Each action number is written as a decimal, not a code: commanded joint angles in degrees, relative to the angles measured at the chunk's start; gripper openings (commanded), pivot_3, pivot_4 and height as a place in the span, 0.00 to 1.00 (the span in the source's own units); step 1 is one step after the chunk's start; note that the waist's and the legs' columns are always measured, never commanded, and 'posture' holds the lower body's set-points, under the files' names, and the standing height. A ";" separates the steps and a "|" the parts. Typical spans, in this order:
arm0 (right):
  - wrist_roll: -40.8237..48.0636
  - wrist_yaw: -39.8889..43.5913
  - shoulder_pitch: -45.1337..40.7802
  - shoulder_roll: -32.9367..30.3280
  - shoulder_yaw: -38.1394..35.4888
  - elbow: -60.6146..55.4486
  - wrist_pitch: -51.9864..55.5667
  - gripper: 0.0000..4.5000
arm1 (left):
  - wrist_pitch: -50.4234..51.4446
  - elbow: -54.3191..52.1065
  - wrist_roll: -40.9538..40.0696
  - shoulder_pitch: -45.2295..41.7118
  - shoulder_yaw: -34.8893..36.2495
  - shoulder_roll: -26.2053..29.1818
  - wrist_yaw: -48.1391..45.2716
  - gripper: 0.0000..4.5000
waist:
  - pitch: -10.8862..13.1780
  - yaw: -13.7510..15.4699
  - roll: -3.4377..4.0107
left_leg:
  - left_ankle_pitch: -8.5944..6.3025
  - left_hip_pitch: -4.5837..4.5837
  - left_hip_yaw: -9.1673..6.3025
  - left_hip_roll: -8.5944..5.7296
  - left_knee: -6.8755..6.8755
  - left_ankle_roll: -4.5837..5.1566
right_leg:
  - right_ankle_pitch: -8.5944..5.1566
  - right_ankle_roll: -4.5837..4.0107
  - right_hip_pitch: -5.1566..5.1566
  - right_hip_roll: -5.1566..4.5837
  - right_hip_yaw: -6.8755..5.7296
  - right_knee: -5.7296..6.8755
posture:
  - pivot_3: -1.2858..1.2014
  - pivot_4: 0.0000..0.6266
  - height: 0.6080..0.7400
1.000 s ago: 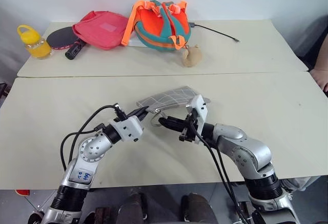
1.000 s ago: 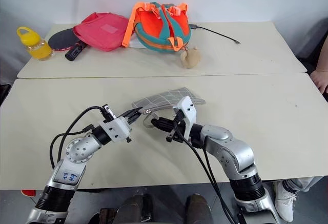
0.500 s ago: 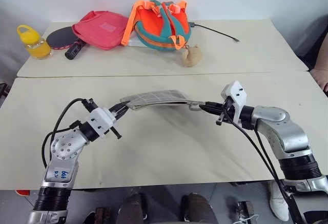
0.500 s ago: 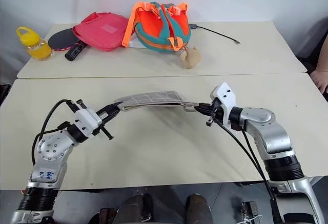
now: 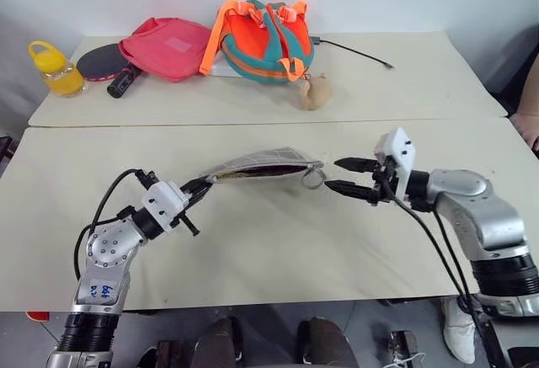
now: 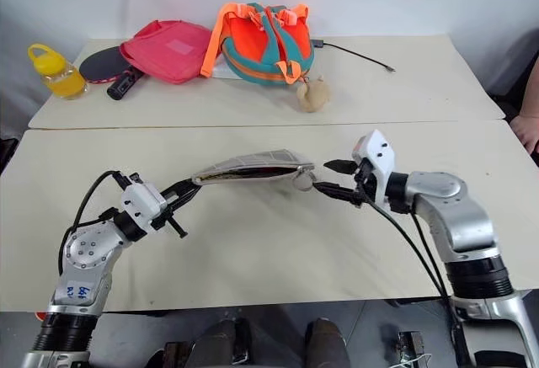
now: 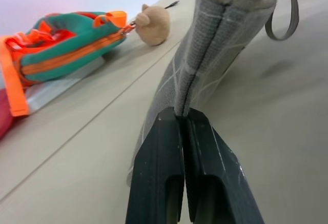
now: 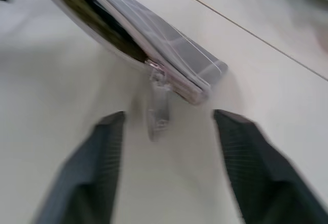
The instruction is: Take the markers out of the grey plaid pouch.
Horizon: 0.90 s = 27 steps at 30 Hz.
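The grey plaid pouch (image 5: pixel 261 162) is held out level just above the near table, its long edge gaping dark. My left gripper (image 5: pixel 202 188) is shut on the pouch's left end; in the left wrist view the gripper (image 7: pixel 185 115) pinches the fabric (image 7: pixel 215 34). My right gripper (image 5: pixel 341 176) stands open just past the pouch's right end, where a small grey loop (image 5: pixel 312 179) hangs. In the right wrist view the pouch's end (image 8: pixel 169 65) and its zip pull (image 8: pixel 156 114) lie ahead of the spread fingers (image 8: pixel 105 147). The markers are hidden.
On the far table lie a pink-red bag (image 5: pixel 168 46), an orange-teal backpack (image 5: pixel 265 38), a paddle (image 5: pixel 101 63), a yellow bottle (image 5: pixel 52 68), a small tan toy (image 5: pixel 316 92) and a cable (image 5: pixel 354 52). A person's hand (image 5: pixel 529 124) is at the right edge.
My right gripper travelled right along the pouch from beside the left gripper to its far end, then let go and opened. The pouch's edge now gapes. My left gripper drew slightly left.
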 commanded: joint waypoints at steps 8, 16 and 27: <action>-0.10 -9.65 -4.23 12.65 5.74 -12.69 -2.00 0.21 | 2.07 -3.00 -2.01 -1.57 -1.21 -1.51 -0.94 0.00 | -0.01 0.04 -0.02 | -0.01 0.00 -0.03 0.02 0.00 -0.02 | 0.00 0.00 0.00 0.01 -0.01 0.02 | 0.52 0.24 1.00; -16.08 -12.97 -2.16 12.23 12.81 -6.05 -13.33 0.01 | 2.04 -4.04 -2.11 0.02 -1.35 -2.25 -0.99 0.00 | -0.01 0.08 -0.02 | -0.03 -0.04 0.00 -0.06 0.04 -0.01 | 0.02 0.03 0.00 -0.04 -0.01 0.00 | 0.52 0.24 1.00; -31.98 -12.22 -4.43 7.27 17.15 2.05 -26.94 0.01 | 2.40 -5.47 -2.03 0.67 -3.53 -3.69 -1.51 0.00 | -0.01 -0.06 -0.02 | -0.02 -0.01 0.03 -0.03 0.04 -0.02 | 0.02 0.03 0.00 -0.02 0.01 0.00 | 0.52 0.24 1.00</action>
